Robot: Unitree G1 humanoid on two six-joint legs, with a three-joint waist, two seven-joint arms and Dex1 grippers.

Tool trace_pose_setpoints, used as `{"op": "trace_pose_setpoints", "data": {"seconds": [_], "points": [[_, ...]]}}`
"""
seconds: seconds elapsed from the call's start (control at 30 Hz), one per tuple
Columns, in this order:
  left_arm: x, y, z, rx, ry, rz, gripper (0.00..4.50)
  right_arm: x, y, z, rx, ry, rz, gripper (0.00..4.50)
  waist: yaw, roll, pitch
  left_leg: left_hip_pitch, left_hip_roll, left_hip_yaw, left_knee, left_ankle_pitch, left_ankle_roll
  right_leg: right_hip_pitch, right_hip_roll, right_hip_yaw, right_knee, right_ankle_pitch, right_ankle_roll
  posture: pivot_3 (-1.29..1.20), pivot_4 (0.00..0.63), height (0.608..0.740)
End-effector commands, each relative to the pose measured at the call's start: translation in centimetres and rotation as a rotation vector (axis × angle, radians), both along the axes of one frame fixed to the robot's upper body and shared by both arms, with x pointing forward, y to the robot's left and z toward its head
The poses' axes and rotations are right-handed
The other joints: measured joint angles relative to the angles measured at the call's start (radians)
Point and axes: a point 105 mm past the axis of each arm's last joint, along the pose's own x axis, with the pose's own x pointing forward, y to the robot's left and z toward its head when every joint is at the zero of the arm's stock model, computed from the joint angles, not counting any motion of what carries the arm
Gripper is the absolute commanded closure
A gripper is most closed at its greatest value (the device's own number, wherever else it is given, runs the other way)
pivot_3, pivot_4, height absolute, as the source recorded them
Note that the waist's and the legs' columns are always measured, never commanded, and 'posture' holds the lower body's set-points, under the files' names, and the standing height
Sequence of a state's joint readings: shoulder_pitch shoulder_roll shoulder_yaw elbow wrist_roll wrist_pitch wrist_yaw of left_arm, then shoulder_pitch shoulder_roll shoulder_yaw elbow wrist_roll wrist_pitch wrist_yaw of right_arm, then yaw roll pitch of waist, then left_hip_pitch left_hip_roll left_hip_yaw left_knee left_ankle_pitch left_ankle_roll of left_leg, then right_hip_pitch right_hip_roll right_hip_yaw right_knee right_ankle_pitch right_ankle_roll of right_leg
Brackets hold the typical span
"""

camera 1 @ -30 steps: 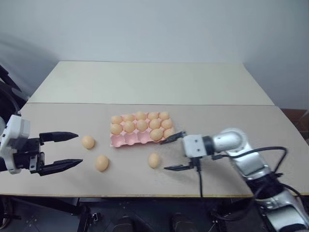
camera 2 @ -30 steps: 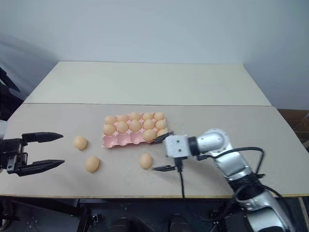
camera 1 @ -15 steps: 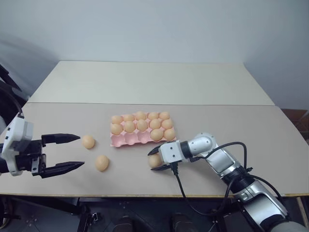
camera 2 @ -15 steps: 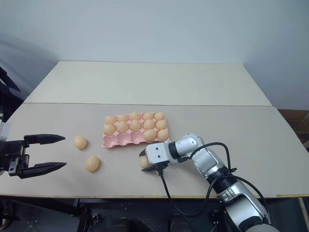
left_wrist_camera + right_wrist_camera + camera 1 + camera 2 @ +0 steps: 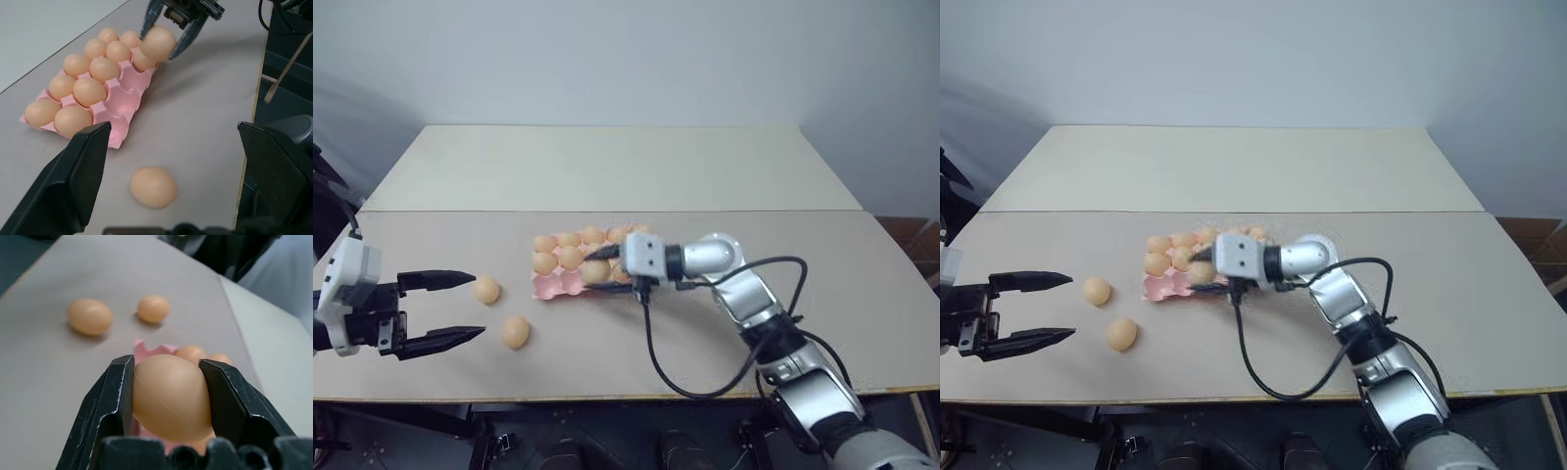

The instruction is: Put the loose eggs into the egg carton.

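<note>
Pinching an egg (image 5: 171,399) across its short sides, right hand (image 5: 599,271) over the egg carton (image 5: 120,105), left hand (image 5: 450,308) spread

The right arm reaches across to the left with its right gripper (image 5: 168,396) clamped on an egg (image 5: 171,396), while the left gripper (image 5: 450,308) hangs at the side, fingers spread wide.

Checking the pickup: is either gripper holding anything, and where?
The right gripper pinches a light orange-tan egg across its sides; the left gripper is open, empty.
</note>
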State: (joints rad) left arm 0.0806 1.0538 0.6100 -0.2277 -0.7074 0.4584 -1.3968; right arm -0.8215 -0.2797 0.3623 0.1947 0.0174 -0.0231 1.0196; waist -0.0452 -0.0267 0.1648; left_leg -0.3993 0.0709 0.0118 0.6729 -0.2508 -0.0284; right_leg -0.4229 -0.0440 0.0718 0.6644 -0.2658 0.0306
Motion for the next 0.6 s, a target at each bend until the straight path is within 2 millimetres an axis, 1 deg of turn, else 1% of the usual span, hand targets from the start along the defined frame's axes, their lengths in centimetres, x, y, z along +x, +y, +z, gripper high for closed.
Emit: {"op": "trace_pose_setpoints", "data": {"seconds": [0.03,0.23,0.3,0.33,0.47,0.5,0.6], "points": [[-0.2,-0.2,0.8,0.011,-0.044,-0.008,0.00,1.0,-0.2,-0.5,-0.006,-0.025,-0.052,2.50,0.006,0.000,0.000,0.000,0.000,0.000,0.000,0.000,0.000,0.000,0.000,0.000,0.000,0.000,0.000,0.00,0.150,0.740],[-0.2,-0.2,0.7,0.007,-0.044,-0.003,0.00,1.8,0.3,-1.4,-0.019,-0.013,-0.096,2.50,-0.001,0.000,0.000,0.000,0.000,0.000,0.000,0.000,0.000,-0.001,0.000,0.000,0.000,0.000,0.000,0.00,0.150,0.740],[-0.3,-0.2,0.7,0.006,-0.045,-0.002,0.00,1.9,0.3,-1.6,-0.027,-0.008,-0.102,1.79,-0.003,0.000,0.000,0.000,0.000,0.000,0.000,0.000,0.000,-0.001,0.000,0.000,0.000,0.000,0.000,0.00,0.150,0.740],[-0.3,-0.2,0.7,0.006,-0.046,-0.001,0.00,2.0,0.3,-1.6,-0.028,-0.006,-0.107,1.58,-0.003,0.000,0.000,0.000,0.000,0.000,0.000,0.000,0.000,-0.001,0.000,0.000,0.000,0.000,0.000,0.00,0.150,0.740],[-0.3,-0.2,0.6,0.006,-0.046,0.001,0.00,2.5,0.2,-1.5,-0.016,-0.017,-0.148,0.17,-0.002,0.000,0.000,0.000,0.000,0.000,0.000,0.000,0.000,0.000,0.000,0.000,0.000,0.000,0.000,0.00,0.150,0.740],[-0.3,-0.2,0.6,0.007,-0.046,0.001,0.00,2.5,0.2,-1.3,-0.008,-0.017,-0.151,0.04,-0.001,0.000,0.000,0.000,0.000,0.000,0.000,0.000,0.000,0.000,0.000,0.000,0.000,0.000,0.000,0.00,0.150,0.740],[-0.2,-0.2,0.7,0.007,-0.046,-0.001,0.00,2.2,-0.1,-0.5,0.020,-0.019,-0.143,0.04,-0.001,0.000,0.000,0.000,0.000,0.000,0.000,0.000,0.000,0.000,0.000,0.000,0.000,0.000,0.000,0.00,0.150,0.740]]}}
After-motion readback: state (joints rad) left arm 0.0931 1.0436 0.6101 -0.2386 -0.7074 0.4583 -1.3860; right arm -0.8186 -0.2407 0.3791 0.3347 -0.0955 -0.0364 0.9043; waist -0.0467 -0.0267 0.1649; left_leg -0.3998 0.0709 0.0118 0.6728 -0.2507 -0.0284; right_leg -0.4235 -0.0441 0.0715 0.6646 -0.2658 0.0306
